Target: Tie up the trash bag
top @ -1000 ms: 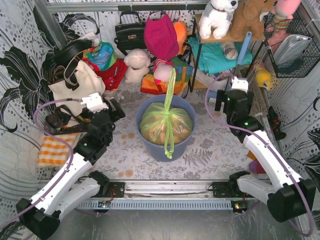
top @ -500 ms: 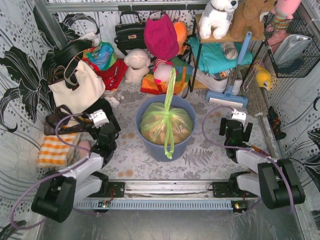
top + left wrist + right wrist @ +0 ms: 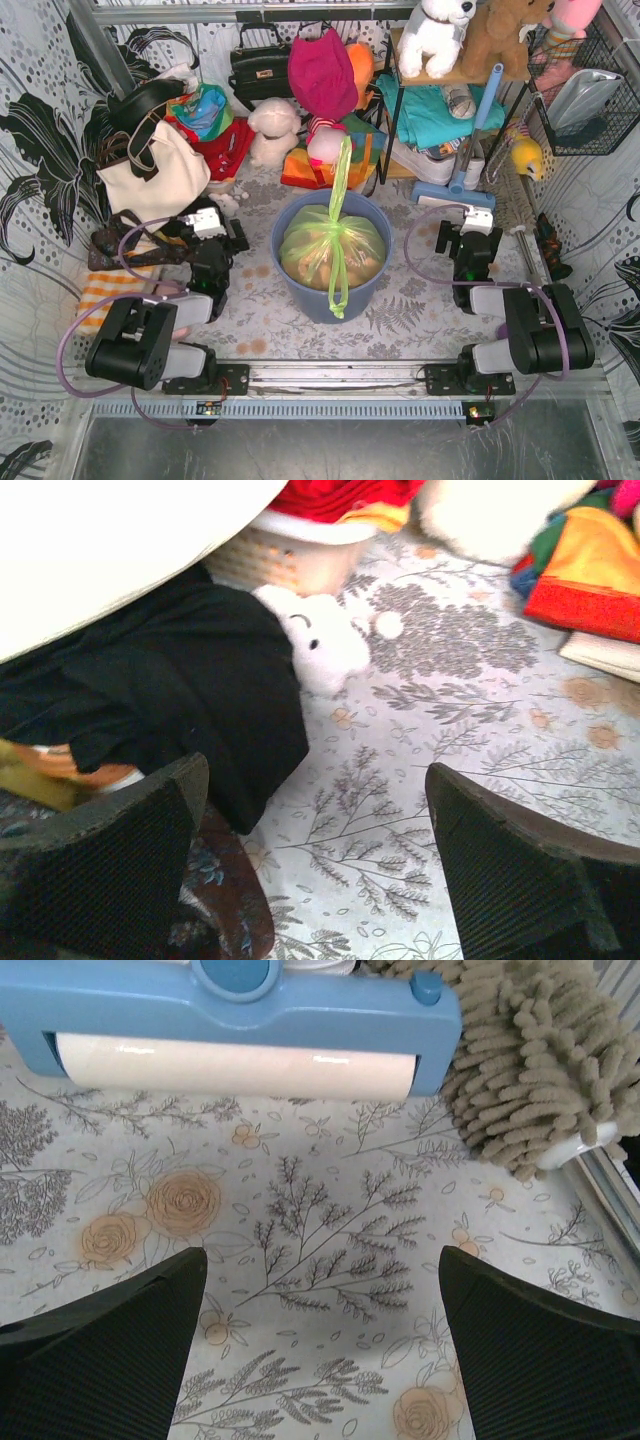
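The trash bag (image 3: 332, 250) is light green and translucent, with tan paper showing through it, and it sits inside the blue-grey round bin (image 3: 290, 285). Its neck is gathered at the top middle. One long tail (image 3: 343, 170) stands up and another hangs down over the front. My left gripper (image 3: 212, 232) (image 3: 315, 780) is open, low over the floral cloth to the left of the bin, with nothing between its fingers. My right gripper (image 3: 466, 232) (image 3: 322, 1260) is open to the right of the bin, also over bare cloth. Neither wrist view shows the bag.
Ahead of the left gripper lie a black cloth (image 3: 180, 690), a small white plush (image 3: 320, 645) and the cream tote bag (image 3: 150, 180). Ahead of the right gripper lie a blue lint roller (image 3: 240, 1030) and a tan chenille duster (image 3: 530, 1060). Toys and a shelf (image 3: 440, 75) crowd the back.
Both arms have folded back toward their bases, and the grippers now sit low on either side of the bin. Both stayed open. The bag has not moved.
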Controlling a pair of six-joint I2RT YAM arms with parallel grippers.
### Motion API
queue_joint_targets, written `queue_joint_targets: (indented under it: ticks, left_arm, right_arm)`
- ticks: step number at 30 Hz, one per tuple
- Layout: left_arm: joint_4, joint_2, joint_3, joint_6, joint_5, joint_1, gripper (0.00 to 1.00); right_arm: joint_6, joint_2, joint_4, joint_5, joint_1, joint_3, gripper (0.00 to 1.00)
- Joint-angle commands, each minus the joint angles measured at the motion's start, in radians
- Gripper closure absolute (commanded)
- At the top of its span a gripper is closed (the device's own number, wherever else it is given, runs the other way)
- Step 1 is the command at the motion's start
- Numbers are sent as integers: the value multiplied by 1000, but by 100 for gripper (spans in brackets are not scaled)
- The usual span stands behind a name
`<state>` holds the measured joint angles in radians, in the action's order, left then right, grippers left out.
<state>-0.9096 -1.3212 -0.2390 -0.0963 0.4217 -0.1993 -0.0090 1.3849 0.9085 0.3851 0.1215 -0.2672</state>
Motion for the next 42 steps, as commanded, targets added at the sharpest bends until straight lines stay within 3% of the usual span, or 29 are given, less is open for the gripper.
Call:
queue_joint_targets:
  ticks: [1,4,5,6,11,42]
  left_arm:
    - [-291,-52,58,84,-118,12,1]
    - [-470,-144,107,35,-93,49,2]
    - [-477,-169,93,62,-105,49,2]
    - [-383,-147,73,45,-140,57,2]
    - [-389,-150,67,45,-157,67,2]
    - [-378,-147,66,36,-156,67,2]
  right_arm:
    - [-9,4,102,-124,-58,-4,3]
    - [-32,117,340,-178,-70,62,3]
    - [-50,161,442,-183,-69,86,3]
    - [-46,161,460,-188,-69,98,3]
    - [-40,152,392,-207,-73,77,3]
    - [-34,158,421,-160,-74,81,3]
